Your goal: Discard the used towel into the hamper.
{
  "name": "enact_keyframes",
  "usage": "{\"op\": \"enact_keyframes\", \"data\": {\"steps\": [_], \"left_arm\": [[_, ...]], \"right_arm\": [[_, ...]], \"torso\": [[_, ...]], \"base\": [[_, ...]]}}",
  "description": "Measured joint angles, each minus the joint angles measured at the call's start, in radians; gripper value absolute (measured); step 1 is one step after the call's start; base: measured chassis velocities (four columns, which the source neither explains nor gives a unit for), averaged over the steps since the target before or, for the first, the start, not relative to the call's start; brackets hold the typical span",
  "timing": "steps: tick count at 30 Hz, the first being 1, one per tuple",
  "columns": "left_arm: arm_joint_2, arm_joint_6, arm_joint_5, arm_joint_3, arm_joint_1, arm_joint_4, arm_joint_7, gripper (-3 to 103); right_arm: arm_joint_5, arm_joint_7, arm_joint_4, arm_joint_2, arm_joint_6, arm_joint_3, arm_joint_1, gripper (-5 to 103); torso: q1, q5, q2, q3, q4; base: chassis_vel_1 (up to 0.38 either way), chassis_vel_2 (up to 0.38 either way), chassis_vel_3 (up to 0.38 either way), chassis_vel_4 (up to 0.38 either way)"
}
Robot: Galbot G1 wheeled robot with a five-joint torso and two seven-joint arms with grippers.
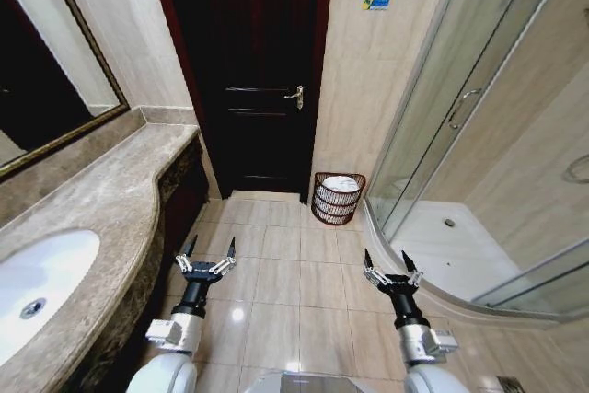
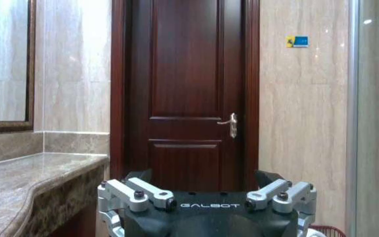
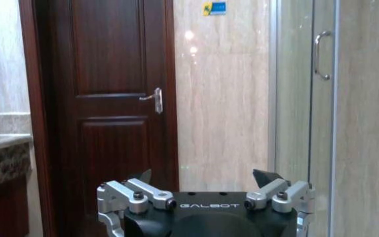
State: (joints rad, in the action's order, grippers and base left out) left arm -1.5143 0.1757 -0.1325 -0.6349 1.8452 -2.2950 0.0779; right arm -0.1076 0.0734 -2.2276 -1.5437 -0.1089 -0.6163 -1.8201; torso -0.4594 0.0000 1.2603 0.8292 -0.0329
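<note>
The hamper [image 1: 318, 205], a small round red-brown wicker basket, stands on the floor against the far wall, between the door and the shower. A white towel [image 1: 340, 184] lies inside it, reaching up to the rim. My left gripper [image 1: 213, 244] hangs open and empty over the floor tiles beside the counter. My right gripper [image 1: 386, 257] is also open and empty, a little nearer the shower. Both point toward the far wall, well short of the hamper. The left wrist view shows the left gripper [image 2: 203, 175] with jaws spread, and the right wrist view shows the right gripper [image 3: 204, 174] the same way.
A marble counter [image 1: 110, 200] with a white sink [image 1: 37, 287] runs along the left under a framed mirror [image 1: 46, 71]. A dark wooden door [image 1: 253, 80] is shut straight ahead. The glass shower enclosure [image 1: 460, 135] curves in on the right. Open tiled floor [image 1: 294, 273] lies between.
</note>
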Motion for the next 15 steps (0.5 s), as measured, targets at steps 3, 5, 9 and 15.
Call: {"op": "enact_keyframes", "data": {"steps": [3, 5, 9, 15], "left_arm": [[-0.002, 0.004, -0.011, 0.002, -0.001, -0.001, -0.007, 100], [-0.003, 0.004, -0.010, 0.002, 0.000, -0.003, -0.010, 100], [-0.006, 0.005, -0.004, 0.002, 0.005, -0.003, -0.011, 100], [-0.008, 0.016, -0.001, -0.002, 0.003, 0.002, -0.012, 100]], "right_arm": [[0.001, 0.000, -0.011, 0.003, 0.026, 0.002, -0.001, 100], [0.001, -0.001, -0.014, 0.003, 0.032, 0.004, 0.000, 100], [0.001, -0.001, -0.012, 0.003, 0.031, 0.010, 0.000, 100], [0.003, -0.009, -0.011, -0.002, 0.028, 0.014, 0.012, 100]], "torso": [[0.000, -0.0001, 0.000, 0.000, 0.0000], [0.000, 0.0000, 0.000, 0.000, 0.0000], [0.000, 0.0001, 0.000, 0.000, 0.0000], [0.000, 0.0000, 0.000, 0.000, 0.0000]], "base": [[0.000, 0.000, 0.000, 0.000], [0.000, 0.000, 0.000, 0.000], [0.000, 0.000, 0.000, 0.000], [0.000, 0.000, 0.000, 0.000]]}}
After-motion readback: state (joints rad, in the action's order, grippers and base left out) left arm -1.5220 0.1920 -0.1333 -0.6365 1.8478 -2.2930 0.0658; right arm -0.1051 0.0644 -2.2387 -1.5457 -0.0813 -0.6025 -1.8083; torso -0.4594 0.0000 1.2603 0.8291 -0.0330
